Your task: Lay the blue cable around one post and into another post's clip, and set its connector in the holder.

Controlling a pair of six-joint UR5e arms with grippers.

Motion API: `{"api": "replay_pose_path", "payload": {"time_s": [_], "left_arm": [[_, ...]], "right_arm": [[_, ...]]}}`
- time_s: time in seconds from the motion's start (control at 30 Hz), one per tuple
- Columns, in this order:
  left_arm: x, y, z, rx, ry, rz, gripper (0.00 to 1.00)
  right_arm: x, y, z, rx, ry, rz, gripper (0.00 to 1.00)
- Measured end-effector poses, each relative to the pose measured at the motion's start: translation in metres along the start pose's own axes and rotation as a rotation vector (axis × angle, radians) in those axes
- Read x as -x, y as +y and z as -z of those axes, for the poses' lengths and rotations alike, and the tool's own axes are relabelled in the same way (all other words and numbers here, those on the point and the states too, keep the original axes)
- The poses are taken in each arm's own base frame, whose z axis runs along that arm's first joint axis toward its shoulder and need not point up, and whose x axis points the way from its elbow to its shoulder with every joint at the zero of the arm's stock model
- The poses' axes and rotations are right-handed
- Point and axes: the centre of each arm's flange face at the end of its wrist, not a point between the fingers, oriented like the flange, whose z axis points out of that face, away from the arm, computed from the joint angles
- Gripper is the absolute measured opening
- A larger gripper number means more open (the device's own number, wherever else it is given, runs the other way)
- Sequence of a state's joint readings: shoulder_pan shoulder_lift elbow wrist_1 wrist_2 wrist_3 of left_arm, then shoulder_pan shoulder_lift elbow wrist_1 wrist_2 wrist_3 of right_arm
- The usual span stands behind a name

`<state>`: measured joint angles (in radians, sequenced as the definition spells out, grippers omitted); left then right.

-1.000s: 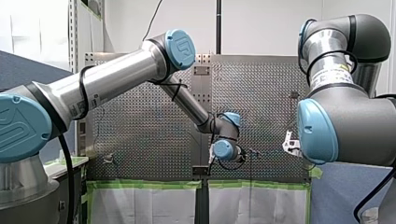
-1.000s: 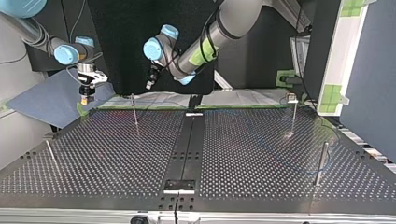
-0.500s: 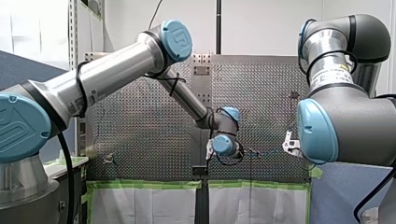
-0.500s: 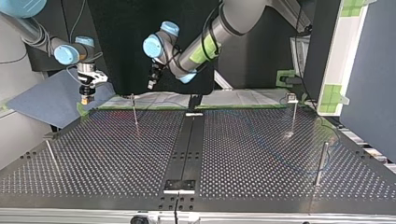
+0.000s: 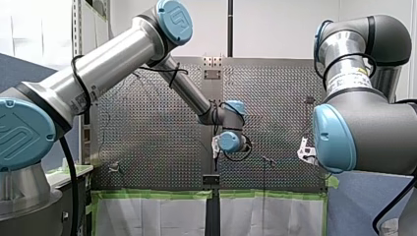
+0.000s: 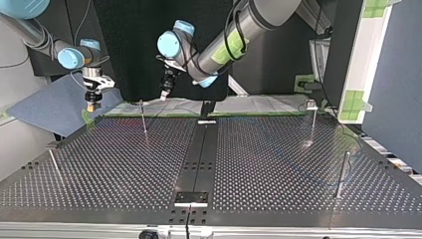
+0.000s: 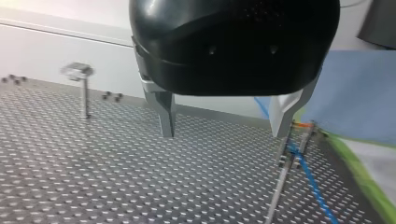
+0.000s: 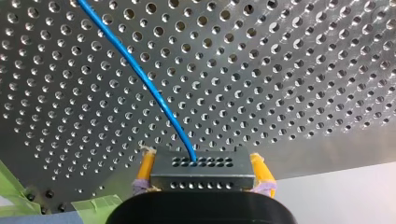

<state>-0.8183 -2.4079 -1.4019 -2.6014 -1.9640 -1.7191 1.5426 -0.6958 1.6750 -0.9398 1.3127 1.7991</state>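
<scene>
Blue cable (image 8: 144, 84) runs over the perforated desk (image 8: 289, 70) into its connector (image 8: 201, 173), clamped in my right claw (image 8: 202, 169); my left claw (image 7: 224, 125) hangs spread apart and empty, just beside a thin post (image 7: 279, 184).

In the top view my right hand (image 6: 91, 106) hangs far left, my left hand (image 6: 163, 94) just right of a post (image 6: 144, 119).

The perforated metal desk (image 6: 268, 164) has a dark strip (image 6: 200, 154) running down its middle. Thin uprights stand on it in the top view: a slim post (image 6: 144, 118) at the far left, a clip-topped post (image 6: 312, 119) at the far right, a silver post (image 6: 341, 174) nearer at the right, and a leaning rod (image 6: 54, 165) at the left. The blue cable (image 7: 310, 179) lies across its holes.
</scene>
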Motion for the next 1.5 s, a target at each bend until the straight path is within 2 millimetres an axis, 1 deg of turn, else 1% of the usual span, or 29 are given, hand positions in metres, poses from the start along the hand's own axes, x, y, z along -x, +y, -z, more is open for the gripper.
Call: {"api": "replay_pose_path", "payload": {"time_s": [0.17,0.4,0.73,1.27,1.5], "left_arm": [[0.016,0.012,0.001,0.000,-0.035,0.054,1.00],[0.041,0.041,-0.003,-0.001,-0.088,0.130,1.00],[0.075,0.083,-0.004,0.008,-0.165,0.170,1.00],[0.119,0.102,0.028,-0.011,-0.293,0.226,1.00],[0.139,0.108,0.052,-0.015,-0.354,0.231,1.00]], "right_arm": [[0.000,-0.001,0.000,-0.009,-0.001,-0.007,0.00],[0.000,-0.001,0.000,-0.012,-0.002,-0.007,0.00],[0.001,-0.004,0.000,-0.015,-0.004,-0.008,0.00],[0.002,-0.009,0.000,-0.024,-0.008,-0.006,0.00],[0.003,-0.011,0.000,-0.026,-0.007,-0.006,0.00]]}}
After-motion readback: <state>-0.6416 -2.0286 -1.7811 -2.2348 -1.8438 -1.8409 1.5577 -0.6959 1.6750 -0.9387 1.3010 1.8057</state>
